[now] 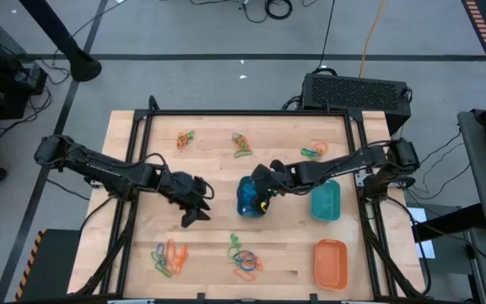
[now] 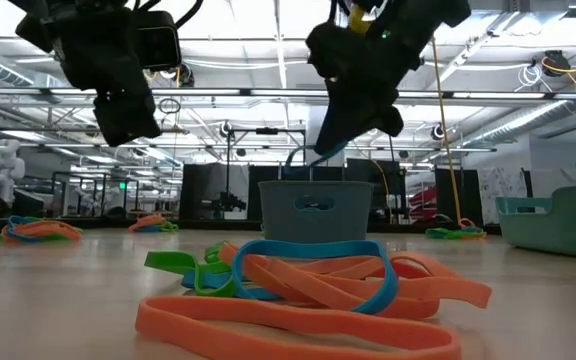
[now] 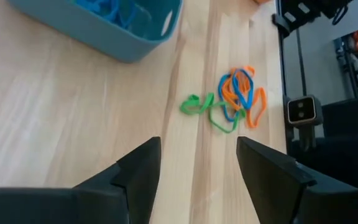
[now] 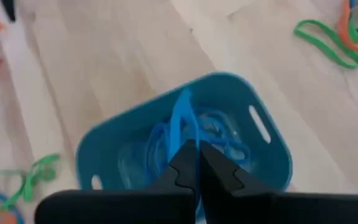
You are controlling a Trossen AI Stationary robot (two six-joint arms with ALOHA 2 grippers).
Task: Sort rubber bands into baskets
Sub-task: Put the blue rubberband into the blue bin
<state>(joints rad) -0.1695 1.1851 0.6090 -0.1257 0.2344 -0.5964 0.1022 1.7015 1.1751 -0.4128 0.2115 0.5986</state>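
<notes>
Right gripper (image 4: 191,163) hangs directly over the blue basket (image 4: 129,134), jaws clamped together on a blue rubber band (image 4: 180,119) that dangles into the tub, positioned so release drops it among the blue bands already inside. Left gripper (image 3: 197,165) stands off to the side of that basket above bare tabletop (image 3: 55,124), jaws wide apart and empty, pointed at a mixed heap of bands (image 3: 232,99) just ahead, apparently lined up for the next pick. Teal basket (image 1: 326,201) and orange basket (image 1: 331,262) lie beyond the right jaws.
</notes>
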